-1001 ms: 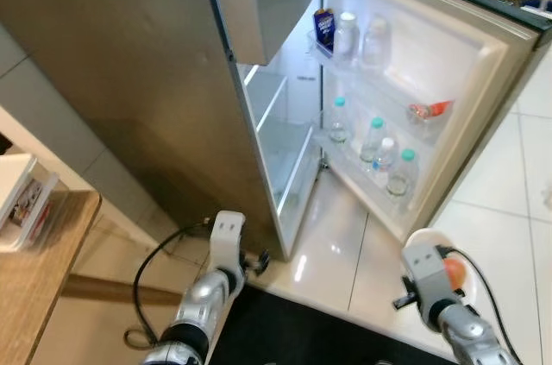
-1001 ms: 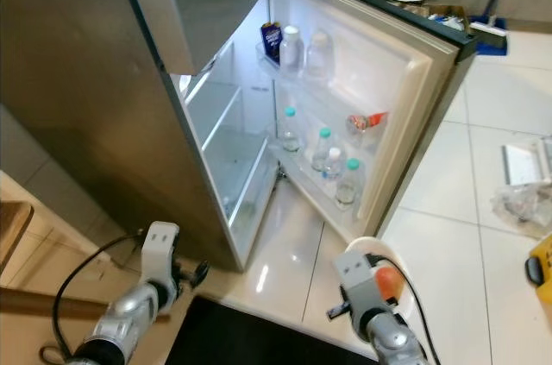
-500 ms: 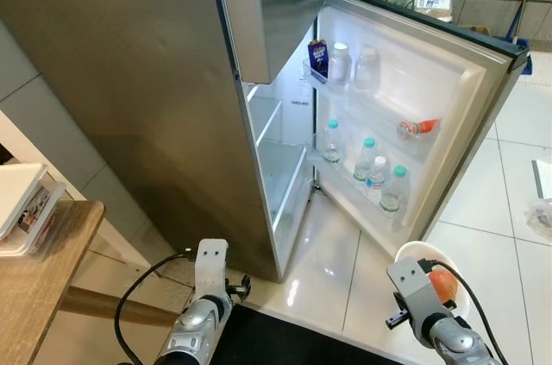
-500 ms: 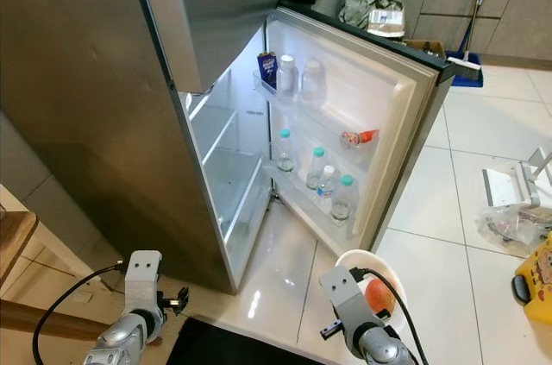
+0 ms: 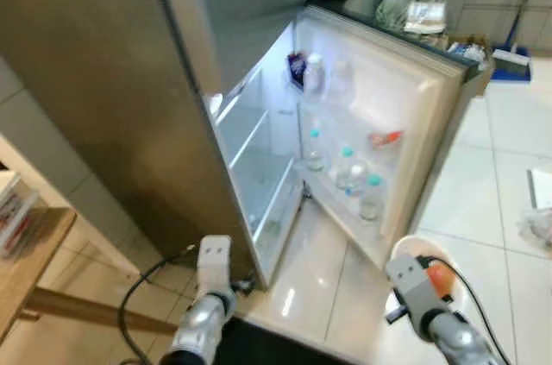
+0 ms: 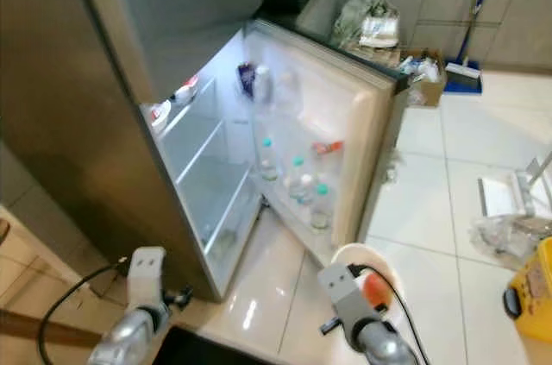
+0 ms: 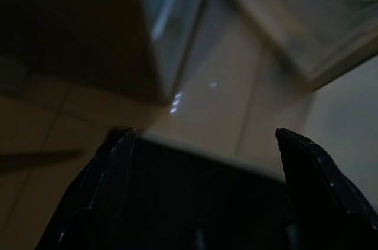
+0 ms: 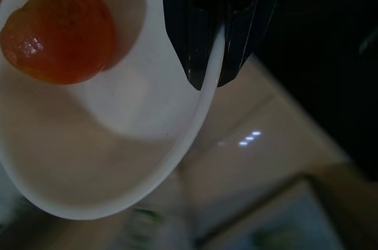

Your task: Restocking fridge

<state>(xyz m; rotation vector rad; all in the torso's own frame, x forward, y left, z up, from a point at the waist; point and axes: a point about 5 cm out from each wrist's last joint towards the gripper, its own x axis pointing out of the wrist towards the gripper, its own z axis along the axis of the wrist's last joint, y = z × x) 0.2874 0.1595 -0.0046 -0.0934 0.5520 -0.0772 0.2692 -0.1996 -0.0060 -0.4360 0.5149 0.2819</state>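
Observation:
My right gripper (image 8: 205, 78) is shut on the rim of a white bowl (image 8: 88, 155), low at the right of the head views. An orange-red fruit (image 8: 58, 31) lies in the bowl (image 6: 349, 258). The fridge (image 5: 112, 89) stands ahead with its lower door (image 5: 414, 115) swung open to the right. Its door racks hold several water bottles (image 5: 349, 177), a red-capped bottle lying on its side (image 5: 385, 136) and a blue carton (image 5: 297, 66). The top inner shelf holds some red and white packages. My left gripper (image 7: 201, 143) is open, low over the floor beside the fridge's front corner.
A wooden table edge (image 5: 26, 253) sits at the left. A black cable (image 5: 142, 283) loops out from my left arm. A dark mat (image 6: 198, 346) lies just before me. Bags, a box and a broom (image 6: 470, 63) stand behind the door; bags and a yellow object (image 6: 530, 283) at right.
The camera has swung and tilted, so more of the fridge interior and the room behind shows. Both arms keep their low places, and the bowl stays in my right gripper.

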